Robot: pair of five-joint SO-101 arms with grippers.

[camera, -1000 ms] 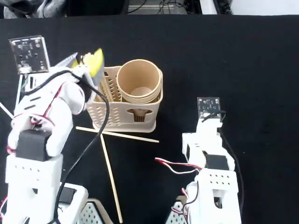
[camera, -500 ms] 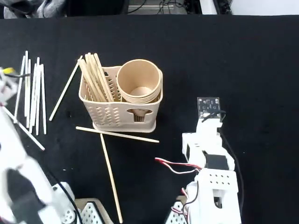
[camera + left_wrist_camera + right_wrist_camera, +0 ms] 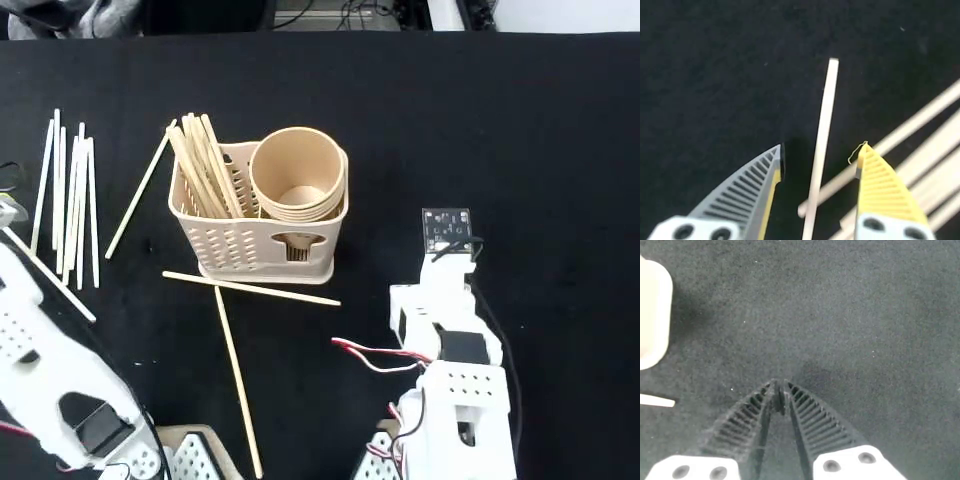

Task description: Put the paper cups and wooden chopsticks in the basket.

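Observation:
The beige basket (image 3: 245, 245) stands mid-table and holds nested paper cups (image 3: 298, 180) and a bundle of wooden chopsticks (image 3: 205, 168). Several loose chopsticks (image 3: 70, 200) lie at the far left, and one more (image 3: 140, 202) lies slanted beside the basket. Two others (image 3: 250, 288) (image 3: 237, 375) lie in front of it. My left gripper (image 3: 821, 146) is open just above the cloth, with a single chopstick (image 3: 822, 125) lying between its fingers and more chopsticks (image 3: 925, 145) beside it. My right gripper (image 3: 779, 390) is shut and empty over bare cloth.
The table is covered in black cloth. The left arm (image 3: 50, 370) fills the lower-left corner and the right arm (image 3: 445, 320) stands at the lower right. In the right wrist view a basket corner (image 3: 652, 310) and a chopstick end (image 3: 655, 401) show.
The left arm has swung from the basket out to the far left, uncovering the chopsticks in the basket and the loose ones. The right arm has not moved.

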